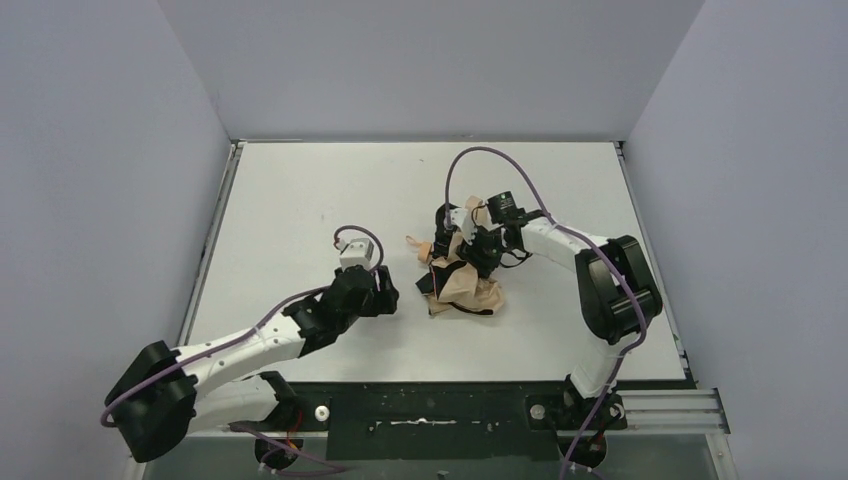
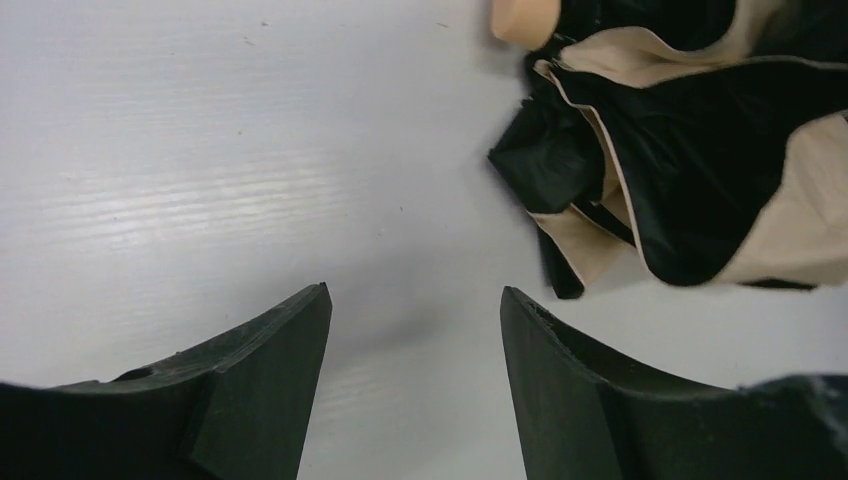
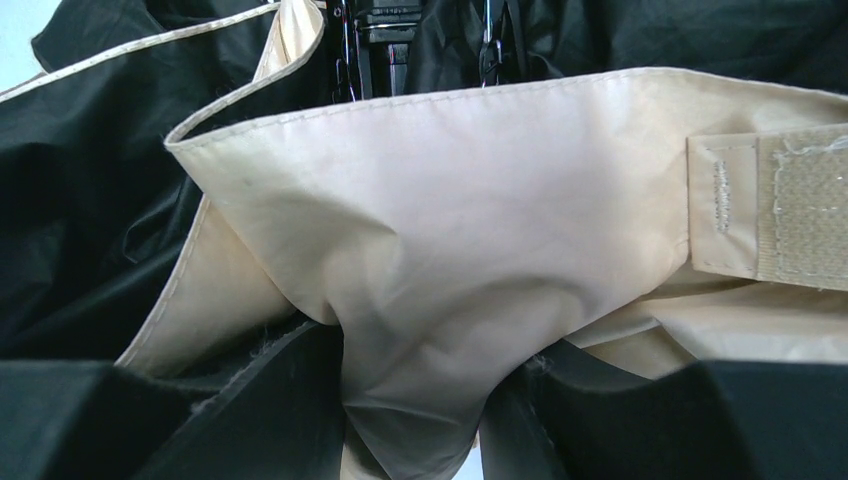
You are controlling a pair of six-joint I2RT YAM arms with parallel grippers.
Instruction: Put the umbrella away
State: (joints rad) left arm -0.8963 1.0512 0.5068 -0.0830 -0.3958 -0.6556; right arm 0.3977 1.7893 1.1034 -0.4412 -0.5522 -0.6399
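The umbrella [image 1: 462, 285] lies crumpled near the middle of the table, tan outside and black inside. My right gripper [image 1: 478, 250] sits over its top and is shut on a fold of its tan fabric [image 3: 420, 300], which bunches between the jaws. A tan closure strap [image 3: 790, 205] shows at the right of the right wrist view. My left gripper [image 1: 385, 297] stands open just left of the umbrella [image 2: 690, 160], with only bare table between its fingers [image 2: 270, 370]. The tan handle tip [image 2: 520, 20] shows at the top of the left wrist view.
The white table [image 1: 300, 200] is bounded by grey walls on the left, back and right. A metal rail [image 1: 660, 405] runs along the near edge by the arm bases.
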